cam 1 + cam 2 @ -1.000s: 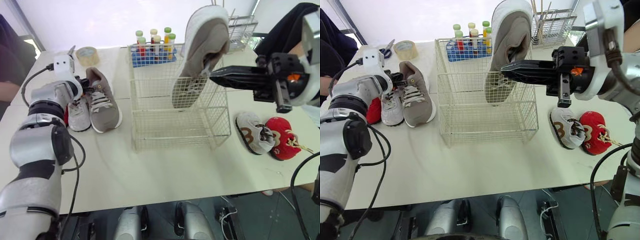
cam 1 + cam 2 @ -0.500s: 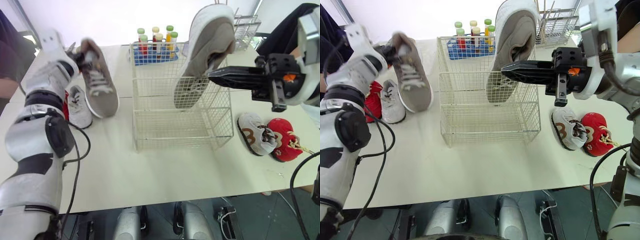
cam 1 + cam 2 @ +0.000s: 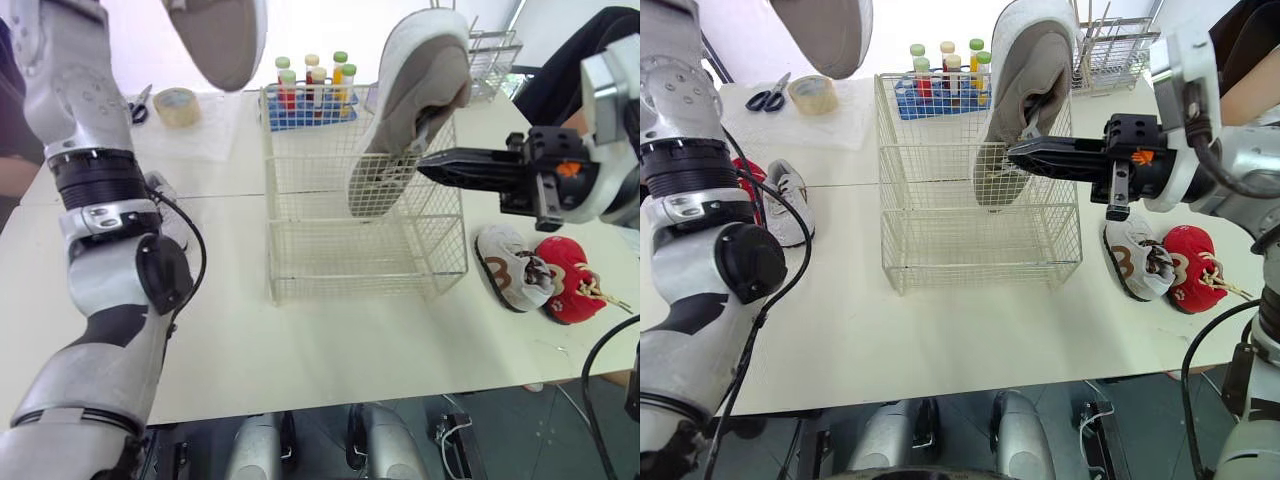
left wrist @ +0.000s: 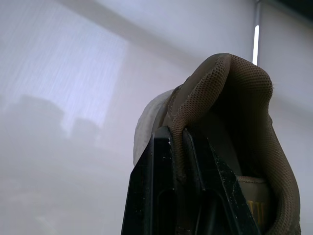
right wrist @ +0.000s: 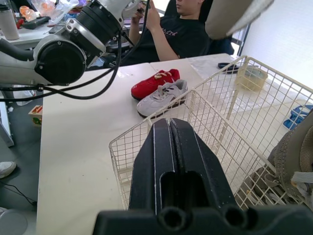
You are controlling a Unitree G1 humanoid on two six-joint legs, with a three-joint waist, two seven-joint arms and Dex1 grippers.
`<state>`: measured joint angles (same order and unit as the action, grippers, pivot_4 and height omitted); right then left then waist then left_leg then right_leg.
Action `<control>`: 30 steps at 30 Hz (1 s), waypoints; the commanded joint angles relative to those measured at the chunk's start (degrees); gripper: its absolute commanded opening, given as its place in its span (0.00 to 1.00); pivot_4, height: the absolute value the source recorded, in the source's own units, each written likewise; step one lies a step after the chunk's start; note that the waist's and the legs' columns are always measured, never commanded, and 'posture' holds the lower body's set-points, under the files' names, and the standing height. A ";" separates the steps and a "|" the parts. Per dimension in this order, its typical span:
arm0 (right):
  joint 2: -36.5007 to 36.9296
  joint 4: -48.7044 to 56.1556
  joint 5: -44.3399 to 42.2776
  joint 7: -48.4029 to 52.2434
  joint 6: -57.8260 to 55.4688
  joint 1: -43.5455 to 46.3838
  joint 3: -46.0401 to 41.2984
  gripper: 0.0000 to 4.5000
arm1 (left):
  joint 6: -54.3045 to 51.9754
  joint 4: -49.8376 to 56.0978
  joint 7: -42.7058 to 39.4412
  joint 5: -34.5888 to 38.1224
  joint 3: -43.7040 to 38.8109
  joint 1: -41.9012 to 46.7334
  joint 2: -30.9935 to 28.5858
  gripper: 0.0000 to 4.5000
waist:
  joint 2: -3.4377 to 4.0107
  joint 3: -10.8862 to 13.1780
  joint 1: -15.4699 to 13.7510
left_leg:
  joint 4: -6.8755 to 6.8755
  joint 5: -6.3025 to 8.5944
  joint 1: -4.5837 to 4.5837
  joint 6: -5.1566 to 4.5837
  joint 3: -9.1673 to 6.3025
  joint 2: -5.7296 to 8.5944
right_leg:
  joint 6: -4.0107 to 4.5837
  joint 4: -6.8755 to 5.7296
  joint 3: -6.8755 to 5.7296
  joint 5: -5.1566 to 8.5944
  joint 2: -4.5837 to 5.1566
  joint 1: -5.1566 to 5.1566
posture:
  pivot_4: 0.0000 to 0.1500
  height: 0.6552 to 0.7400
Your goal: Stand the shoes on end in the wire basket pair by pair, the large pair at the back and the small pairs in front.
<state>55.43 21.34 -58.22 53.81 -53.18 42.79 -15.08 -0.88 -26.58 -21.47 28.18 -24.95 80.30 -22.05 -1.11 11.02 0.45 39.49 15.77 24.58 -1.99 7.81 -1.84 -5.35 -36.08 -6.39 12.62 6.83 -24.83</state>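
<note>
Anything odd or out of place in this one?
Nothing spilled or damaged. The left gripper holds one large shoe high above the table, well off the basket; the right gripper is empty beside its mate, which stands toe-down in the basket.

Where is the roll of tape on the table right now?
The roll of tape lies at the far left of the table in the head views, beside the scissors and left of the wire basket.
</note>
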 commanded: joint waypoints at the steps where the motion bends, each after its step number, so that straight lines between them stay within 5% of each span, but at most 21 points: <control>1: 1.70 2.01 -1.22 -0.36 0.70 -0.18 -3.26 0.00 | 2.59 6.23 0.03 1.20 2.26 2.89 2.06 0.01 | 0.00 0.00 -0.24 | 0.07 0.00 0.00 0.00 -0.03 -0.01 | 0.00 -0.01 -0.01 0.00 0.00 0.03 | 1.00 1.00; 14: 2.43 5.60 -4.10 -4.52 0.01 -3.82 -6.68 0.00 | 22.19 4.89 5.44 -10.44 10.23 -1.36 13.97 0.01 | 0.00 0.00 -1.25 | 0.52 0.17 0.01 -0.29 -0.08 -0.02 | -0.03 0.00 0.00 -0.03 0.00 0.25 | 1.00 1.00; 30: 5.96 9.83 -12.08 -12.88 -2.28 -6.95 -10.59 0.00 | 38.99 -3.51 8.77 -18.72 15.36 -7.40 19.44 0.01 | 0.00 0.00 -1.28 | 0.53 0.31 0.04 -0.52 -0.08 -0.02 | -0.03 0.06 0.00 -0.04 0.04 0.25 | 1.00 1.00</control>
<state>59.91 30.33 -68.81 41.08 -55.53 35.88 -22.86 33.98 -31.43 -14.00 11.50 -10.77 71.91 -3.06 -1.11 11.02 -0.83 40.02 16.09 24.63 -2.53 7.73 -1.86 -5.38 -36.01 -6.40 12.59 6.87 -24.58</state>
